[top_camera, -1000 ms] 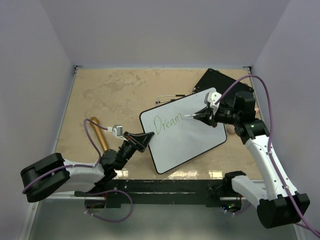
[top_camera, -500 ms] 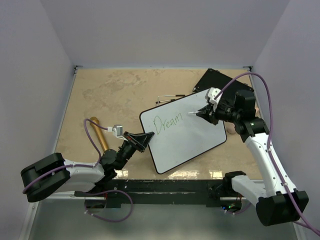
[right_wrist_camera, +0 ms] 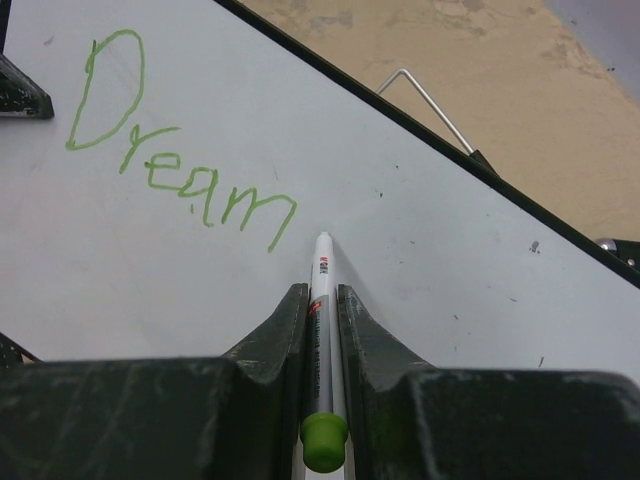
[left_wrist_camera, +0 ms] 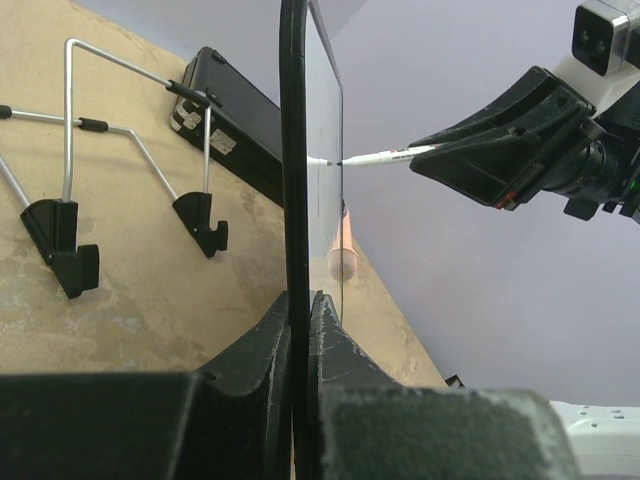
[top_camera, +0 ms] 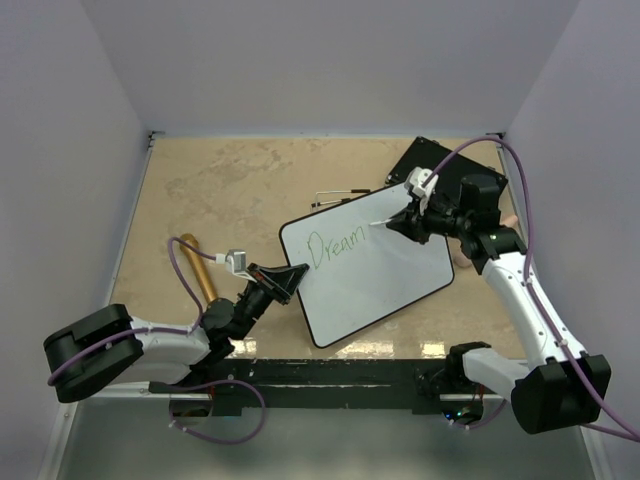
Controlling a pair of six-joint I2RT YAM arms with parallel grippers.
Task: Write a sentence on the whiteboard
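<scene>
My right tool (top_camera: 405,224), clamped on the marker (right_wrist_camera: 323,268), points its tip just right of the green "Dream" (right_wrist_camera: 180,170) on the whiteboard (top_camera: 375,285), which lies mid-counter towards the near edge, long axis running rightward, left rim pinched by my left tool (top_camera: 288,280).

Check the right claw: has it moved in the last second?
Yes. The right claw moved up-frame and slightly left across the whiteboard, toward the black board.
</scene>
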